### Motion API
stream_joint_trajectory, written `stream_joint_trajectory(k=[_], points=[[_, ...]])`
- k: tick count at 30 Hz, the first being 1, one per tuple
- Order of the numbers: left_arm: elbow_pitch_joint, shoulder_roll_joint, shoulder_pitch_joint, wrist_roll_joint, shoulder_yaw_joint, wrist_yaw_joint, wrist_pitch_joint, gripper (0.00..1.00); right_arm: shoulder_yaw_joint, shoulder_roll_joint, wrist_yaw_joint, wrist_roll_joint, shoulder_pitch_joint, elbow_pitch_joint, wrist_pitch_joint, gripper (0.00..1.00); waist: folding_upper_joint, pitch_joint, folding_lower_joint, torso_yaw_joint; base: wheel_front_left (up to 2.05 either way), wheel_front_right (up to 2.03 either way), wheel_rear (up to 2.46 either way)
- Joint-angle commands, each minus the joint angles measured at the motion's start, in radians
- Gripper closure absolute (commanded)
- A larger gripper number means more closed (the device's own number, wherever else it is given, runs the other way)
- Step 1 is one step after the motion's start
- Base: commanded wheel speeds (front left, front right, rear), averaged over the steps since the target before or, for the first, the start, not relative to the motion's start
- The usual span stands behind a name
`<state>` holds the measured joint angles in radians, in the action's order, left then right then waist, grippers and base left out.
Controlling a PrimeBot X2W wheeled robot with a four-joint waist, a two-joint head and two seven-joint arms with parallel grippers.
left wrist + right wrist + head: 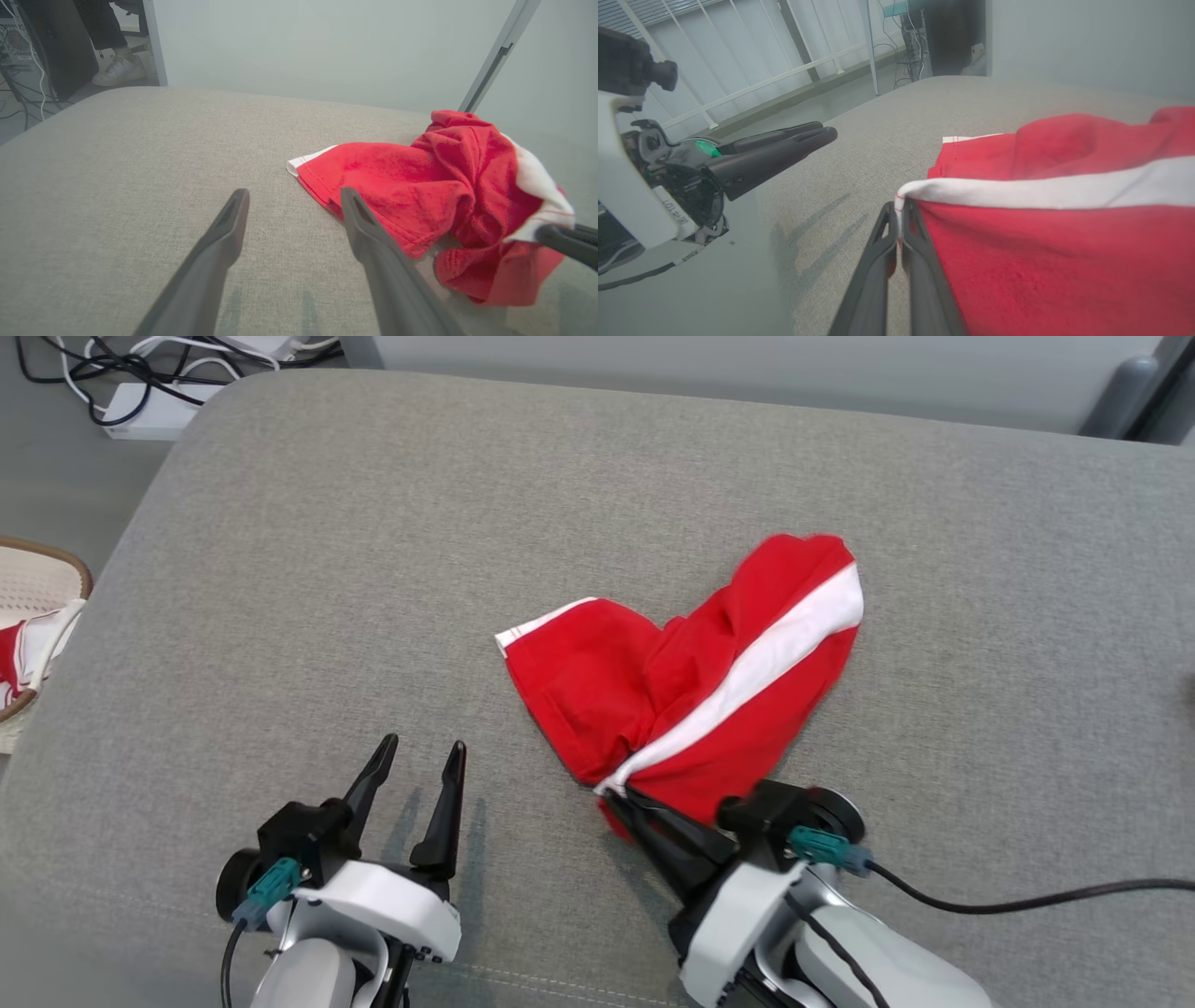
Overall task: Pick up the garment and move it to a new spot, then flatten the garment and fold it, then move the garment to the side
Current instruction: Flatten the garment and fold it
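Right fingers (pixel 878 266) pinch crumpled red garment (pixel 691 700) — white-striped.

Two claws (pixel 424 741) (pixel 613 791), two red cloths (pixel 709 681) (pixel 7 658), one basket (pixel 65 556)

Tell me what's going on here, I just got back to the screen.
The right gripper has its fingers shut on the near corner of the red-and-white garment, right where the white stripe ends. The garment lies crumpled on the grey cushion, not yet flattened or folded. The left gripper is open beside it, on the robot's left, touching no cloth.
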<state>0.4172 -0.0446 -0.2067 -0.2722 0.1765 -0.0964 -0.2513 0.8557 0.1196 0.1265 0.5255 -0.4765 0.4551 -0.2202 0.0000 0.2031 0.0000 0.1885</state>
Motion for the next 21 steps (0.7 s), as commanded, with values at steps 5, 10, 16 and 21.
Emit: stream_joint_trajectory(k=[5, 10, 16, 21], points=[[-0.032, -0.008, -0.058, 0.024, -0.014, -0.01, -0.01, 0.0, 0.136, -0.029, 0.004, 0.054, -0.116, -0.014, -0.004, 1.0, 0.0, -0.002, 0.0, 0.039, 0.0, 0.0, 0.0], [-0.032, -0.006, -0.064, 0.025, 0.008, -0.012, -0.01, 0.0, 0.22, -0.046, 0.004, 0.088, -0.228, 0.041, -0.018, 1.0, 0.0, 0.0, 0.0, 0.09, 0.0, 0.0, 0.0], [-0.03, -0.006, -0.064, 0.002, 0.032, 0.001, -0.01, 0.0, 0.258, -0.063, 0.004, 0.107, -0.345, 0.147, -0.033, 1.0, 0.0, 0.003, 0.0, 0.155, 0.0, 0.0, 0.0], [-0.03, -0.006, -0.067, -0.011, 0.047, 0.008, -0.01, 0.0, 0.32, -0.068, 0.004, 0.171, -0.38, 0.243, -0.029, 0.75, 0.0, 0.013, 0.0, 0.188, 0.0, 0.0, 0.0]])
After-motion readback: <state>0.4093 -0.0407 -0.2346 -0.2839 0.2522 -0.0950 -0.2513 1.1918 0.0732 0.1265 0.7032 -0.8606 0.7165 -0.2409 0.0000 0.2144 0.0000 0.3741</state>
